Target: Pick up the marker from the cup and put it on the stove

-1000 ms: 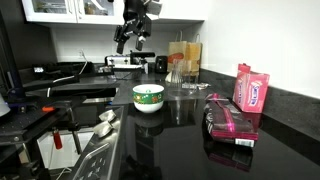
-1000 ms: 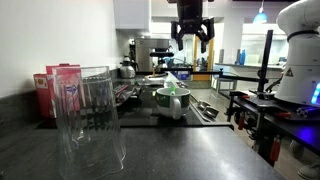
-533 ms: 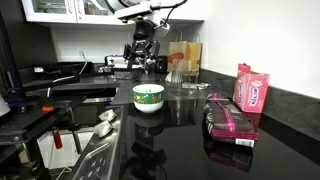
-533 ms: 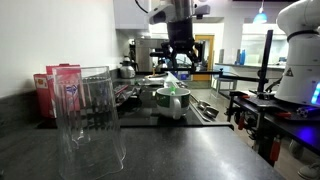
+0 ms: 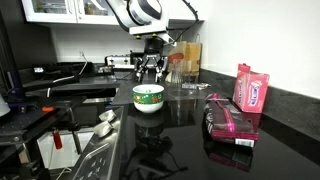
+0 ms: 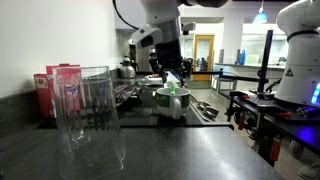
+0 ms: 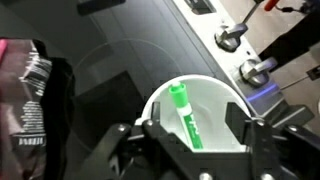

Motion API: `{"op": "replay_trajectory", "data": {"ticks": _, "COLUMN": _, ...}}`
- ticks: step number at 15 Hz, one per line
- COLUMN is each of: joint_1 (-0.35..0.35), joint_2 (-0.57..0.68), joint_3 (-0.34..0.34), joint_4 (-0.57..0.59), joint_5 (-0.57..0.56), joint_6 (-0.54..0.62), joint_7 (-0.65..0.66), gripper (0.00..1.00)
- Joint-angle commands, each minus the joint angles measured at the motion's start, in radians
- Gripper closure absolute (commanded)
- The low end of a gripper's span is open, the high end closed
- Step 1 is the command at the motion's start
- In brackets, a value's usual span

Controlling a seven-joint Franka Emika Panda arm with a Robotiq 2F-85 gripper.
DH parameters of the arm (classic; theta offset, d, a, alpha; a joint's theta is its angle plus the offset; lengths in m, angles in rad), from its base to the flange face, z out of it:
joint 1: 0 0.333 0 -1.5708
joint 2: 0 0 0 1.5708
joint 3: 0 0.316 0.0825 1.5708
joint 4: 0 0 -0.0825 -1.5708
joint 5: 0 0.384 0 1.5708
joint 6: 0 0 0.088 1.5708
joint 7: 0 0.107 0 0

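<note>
The pincer [image 7: 197, 130] hangs just above the cup [image 7: 222, 96], its two fingers spread wide, one to either side of the rim, gripping nothing. The marker [image 7: 184, 114] lies inside the cup, slanted against its pale wall. The cup stands on the dark glossy worktop [image 5: 180, 128]. A dark packet [image 5: 230, 118] lies well apart from the cup, with a pink box [image 5: 252, 88] just beyond it. In an exterior view a clear tumbler [image 6: 92, 120] stands far nearer the camera than the cup.
</note>
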Motion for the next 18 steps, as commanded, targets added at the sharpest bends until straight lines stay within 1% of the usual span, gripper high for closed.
{"op": "replay_trajectory", "data": {"ticks": 1, "joint_1": 0.017, "joint_2": 0.075, "joint_3": 0.005, "joint_4": 0.093, "joint_5": -0.014, "joint_6": -0.055, "joint_7": -0.038, "gripper": 0.28}}
{"op": "replay_trajectory", "data": {"ticks": 3, "joint_1": 0.022, "joint_2": 0.106, "joint_3": 0.004, "joint_4": 0.122, "joint_5": -0.004, "joint_6": -0.064, "joint_7": -0.039, "gripper": 0.33}}
{"op": "replay_trajectory", "data": {"ticks": 5, "joint_1": 0.023, "joint_2": 0.124, "joint_3": 0.000, "joint_4": 0.132, "joint_5": -0.007, "joint_6": -0.081, "joint_7": -0.050, "gripper": 0.38}}
{"op": "replay_trajectory", "data": {"ticks": 6, "joint_1": 0.020, "joint_2": 0.131, "joint_3": -0.002, "joint_4": 0.135, "joint_5": -0.009, "joint_6": -0.091, "joint_7": -0.057, "gripper": 0.39}}
{"op": "replay_trajectory", "data": {"ticks": 7, "joint_1": 0.019, "joint_2": 0.135, "joint_3": -0.004, "joint_4": 0.137, "joint_5": -0.013, "joint_6": -0.101, "joint_7": -0.056, "gripper": 0.43}}
{"op": "replay_trajectory", "data": {"ticks": 8, "joint_1": 0.017, "joint_2": 0.139, "joint_3": -0.005, "joint_4": 0.138, "joint_5": -0.015, "joint_6": -0.108, "joint_7": -0.060, "gripper": 0.45}}
{"op": "replay_trajectory", "data": {"ticks": 9, "joint_1": 0.019, "joint_2": 0.144, "joint_3": -0.007, "joint_4": 0.137, "joint_5": -0.023, "joint_6": -0.111, "joint_7": -0.059, "gripper": 0.49}}
{"op": "replay_trajectory", "data": {"ticks": 10, "joint_1": 0.022, "joint_2": 0.145, "joint_3": -0.009, "joint_4": 0.134, "joint_5": -0.034, "joint_6": -0.117, "joint_7": -0.066, "gripper": 0.49}}
{"op": "replay_trajectory", "data": {"ticks": 12, "joint_1": 0.025, "joint_2": 0.151, "joint_3": -0.009, "joint_4": 0.130, "joint_5": -0.053, "joint_6": -0.120, "joint_7": -0.067, "gripper": 0.53}}
{"op": "replay_trajectory", "data": {"ticks": 14, "joint_1": 0.028, "joint_2": 0.156, "joint_3": -0.010, "joint_4": 0.127, "joint_5": -0.075, "joint_6": -0.119, "joint_7": -0.067, "gripper": 0.60}}
{"op": "replay_trajectory", "data": {"ticks": 15, "joint_1": 0.031, "joint_2": 0.157, "joint_3": -0.011, "joint_4": 0.125, "joint_5": -0.085, "joint_6": -0.119, "joint_7": -0.065, "gripper": 0.67}}
{"op": "replay_trajectory", "data": {"ticks": 16, "joint_1": 0.034, "joint_2": 0.158, "joint_3": -0.013, "joint_4": 0.121, "joint_5": -0.103, "joint_6": -0.120, "joint_7": -0.064, "gripper": 0.84}}
{"op": "replay_trajectory", "data": {"ticks": 17, "joint_1": 0.034, "joint_2": 0.159, "joint_3": -0.012, "joint_4": 0.118, "joint_5": -0.113, "joint_6": -0.117, "joint_7": -0.068, "gripper": 0.85}}
{"op": "replay_trajectory", "data": {"ticks": 18, "joint_1": 0.034, "joint_2": 0.157, "joint_3": -0.011, "joint_4": 0.115, "joint_5": -0.122, "joint_6": -0.116, "joint_7": -0.069, "gripper": 0.92}}
